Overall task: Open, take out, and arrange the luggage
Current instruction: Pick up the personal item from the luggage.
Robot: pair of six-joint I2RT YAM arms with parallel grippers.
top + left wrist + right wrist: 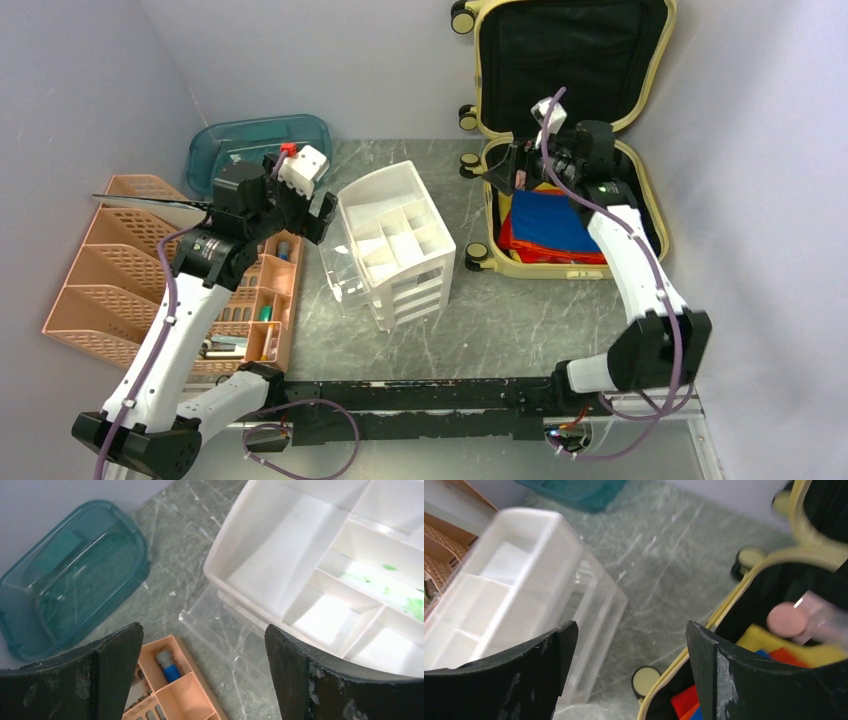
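luggage [580, 45] sits open at the table's far right, lid up against the back wall, blue and red folded cloth [545, 225] in the lower shell. my left gripper [202, 630] is spread wide and empty beside the white drawer unit [280, 565]. right gripper [631, 626] is spread too, holding nothing, over the luggage's left rim.

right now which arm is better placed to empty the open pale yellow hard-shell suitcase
Right: the right gripper hangs open over the suitcase, by its folded blue cloth; the left gripper is beyond the white plastic drawer unit.

Pale yellow hard-shell luggage [580, 70], open at back right, lid upright
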